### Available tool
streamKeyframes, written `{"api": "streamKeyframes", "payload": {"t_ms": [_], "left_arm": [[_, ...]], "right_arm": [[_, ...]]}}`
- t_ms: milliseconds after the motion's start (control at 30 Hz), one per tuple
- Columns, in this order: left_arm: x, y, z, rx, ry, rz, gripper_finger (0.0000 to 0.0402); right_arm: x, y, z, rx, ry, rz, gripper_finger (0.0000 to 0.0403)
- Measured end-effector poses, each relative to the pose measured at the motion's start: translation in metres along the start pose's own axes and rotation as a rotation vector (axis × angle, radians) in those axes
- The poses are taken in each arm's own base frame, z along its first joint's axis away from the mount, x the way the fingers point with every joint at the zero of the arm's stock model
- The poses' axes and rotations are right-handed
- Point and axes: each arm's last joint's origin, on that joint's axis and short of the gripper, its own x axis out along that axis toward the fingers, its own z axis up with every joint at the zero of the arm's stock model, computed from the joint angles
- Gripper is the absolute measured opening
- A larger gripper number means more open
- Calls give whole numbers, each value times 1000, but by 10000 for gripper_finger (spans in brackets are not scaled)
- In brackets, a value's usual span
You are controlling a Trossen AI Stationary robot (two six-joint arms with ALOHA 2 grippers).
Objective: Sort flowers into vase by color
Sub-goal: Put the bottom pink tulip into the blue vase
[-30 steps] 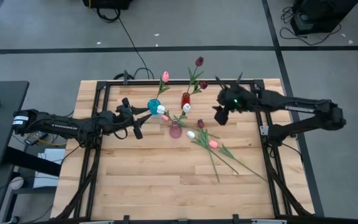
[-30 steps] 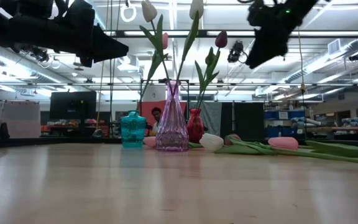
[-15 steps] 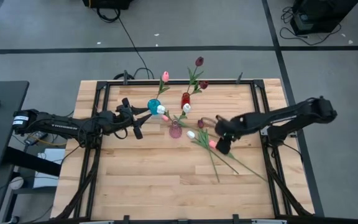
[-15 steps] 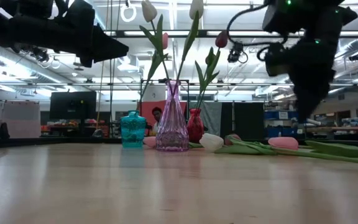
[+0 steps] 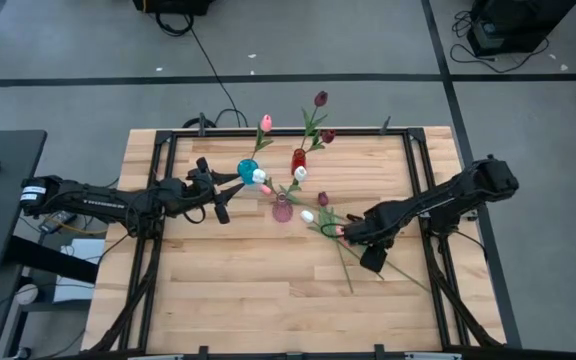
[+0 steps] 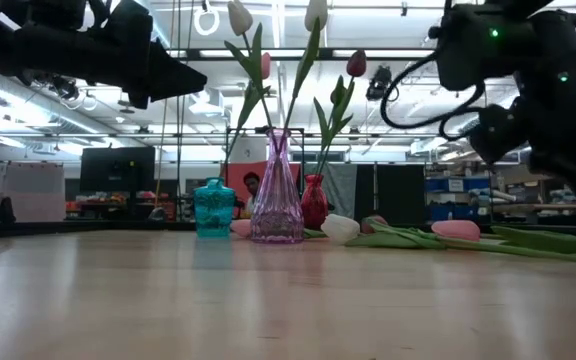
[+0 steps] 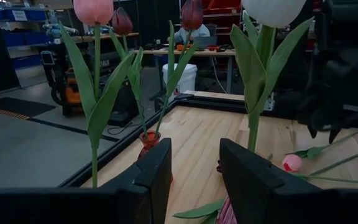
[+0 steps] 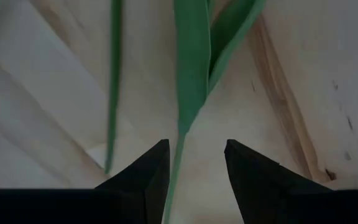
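The sorting is judged to be partly done. Three vases are standing together near the far middle of the worktop (image 5: 218, 290): a teal vase (image 5: 247, 169) with a pink tulip (image 5: 265, 122), a red vase (image 5: 298, 158) with two dark maroon tulips (image 5: 320, 98), and a clear pink vase (image 5: 282, 209) in which two white tulips (image 6: 240, 16) are seen in the low view. A handful of loose flowers (image 5: 343, 250) is being left lying on the worktop, with a white head (image 5: 308, 216), a pink head (image 5: 342, 231) and a maroon head (image 5: 322, 199) among them, so several stems are still to be placed.

The right gripper (image 8: 194, 163) is being held low over those loose stems. Its fingers (image 8: 143, 177) are standing apart, with a thin green stem (image 8: 178, 155) running through the gap between them and a broad leaf (image 8: 191, 62) just ahead; nothing is being gripped yet, and no contact with the stem can be made out.

The left gripper (image 7: 194, 168) is being held off the worktop beside the vases, its fingers (image 7: 155, 171) parted and empty, with the teal vase's pink tulip and the red vase ahead of them.
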Motion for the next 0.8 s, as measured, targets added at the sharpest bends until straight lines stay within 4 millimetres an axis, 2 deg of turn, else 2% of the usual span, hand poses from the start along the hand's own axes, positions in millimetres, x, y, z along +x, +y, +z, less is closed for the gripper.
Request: {"api": "streamKeyframes", "payload": {"t_ms": [233,333,433,600,800], "left_arm": [[0,0,0,0,0,0,142],[0,0,0,0,0,0,142],[0,0,0,0,0,0,142],[0,0,0,-1,-2,0,142],[0,0,0,-1,-1,0,142]], "right_arm": [[19,5,5,-14,65,-60,165],[25,5,8,-22,82,-77,152],[28,7,10,-26,84,-73,116],[28,8,12,-29,75,-48,23],[20,6,12,-30,9,-44,13]]}}
